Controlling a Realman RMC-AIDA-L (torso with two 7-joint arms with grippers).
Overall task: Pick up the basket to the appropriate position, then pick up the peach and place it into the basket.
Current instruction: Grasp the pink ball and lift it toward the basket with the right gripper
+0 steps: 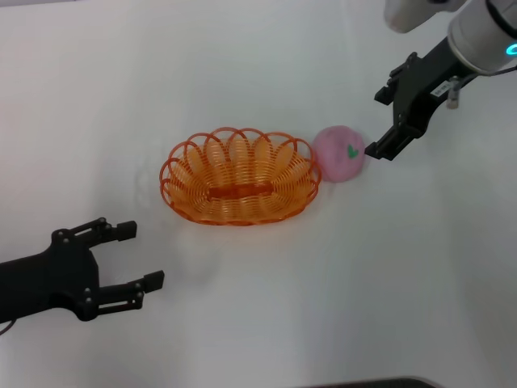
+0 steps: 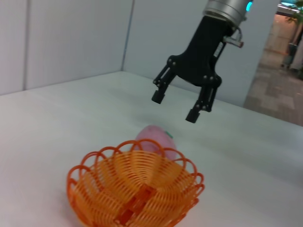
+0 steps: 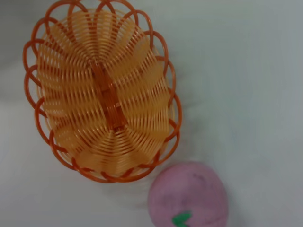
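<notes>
Here, round pink peach (image 1: 340, 153), green leaf mark, beside orange basket (image 1: 240, 175).

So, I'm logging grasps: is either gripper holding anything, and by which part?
Nothing is held. The right gripper is open beside the peach; the left gripper is open, apart from the basket.

Showing glossy orange plastic coils on the basket (image 1: 240, 176); looking matt and faintly mottled on the pink peach (image 1: 340, 153) at its 3 o'clock; appearing smooth, white, slightly sheeny across the table (image 1: 258, 65); looking matt black on both grippers.
</notes>
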